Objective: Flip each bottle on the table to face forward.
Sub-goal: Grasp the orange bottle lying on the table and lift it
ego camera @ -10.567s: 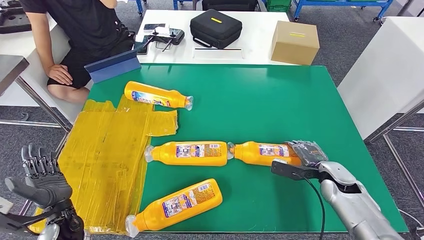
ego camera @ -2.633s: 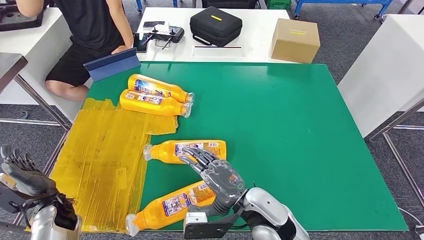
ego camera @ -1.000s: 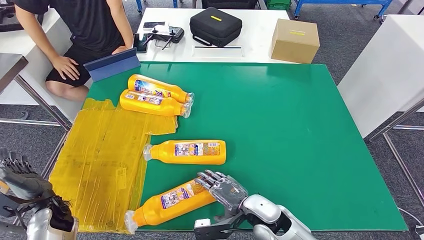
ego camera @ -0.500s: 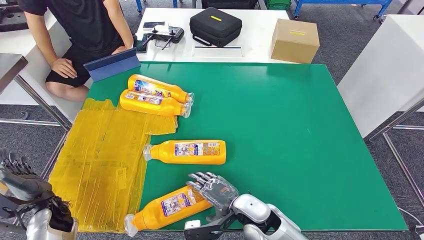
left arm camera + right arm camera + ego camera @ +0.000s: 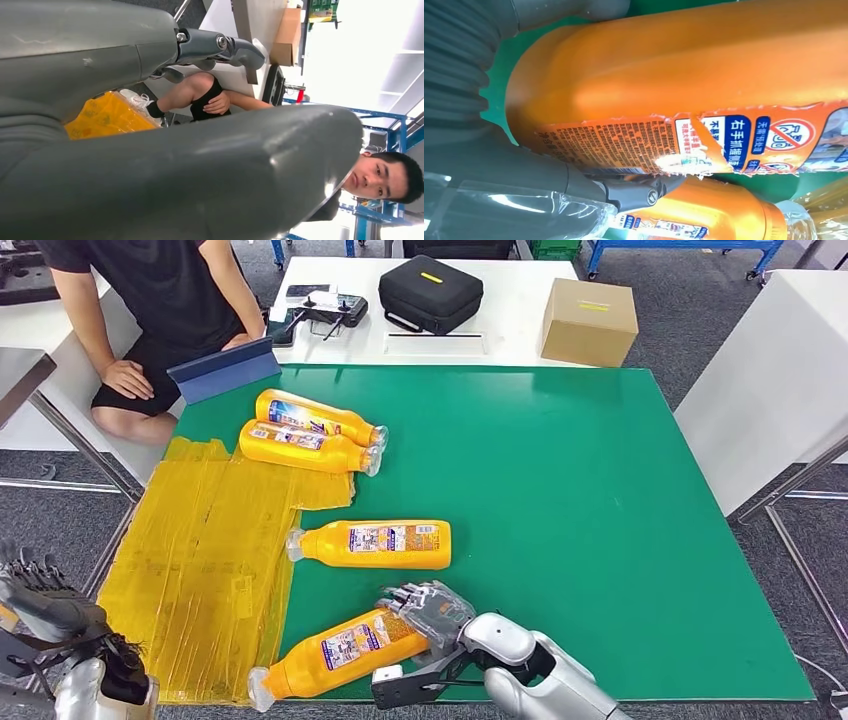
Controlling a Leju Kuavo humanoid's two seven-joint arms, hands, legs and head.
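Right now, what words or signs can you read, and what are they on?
"右手抓握面": label of the near bottle, which the right hand holds.
Red crossed-circle sign: same label.
Small print beside it, and the middle bottle label: too small to read.

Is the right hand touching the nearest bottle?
Touching. The right wrist view shows the right hand against the nearest bottle, thumb above, another finger below.

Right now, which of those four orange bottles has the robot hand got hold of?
The nearest orange bottle, lying angled at the table's front edge; the right robot hand wraps its base. The others lie untouched.
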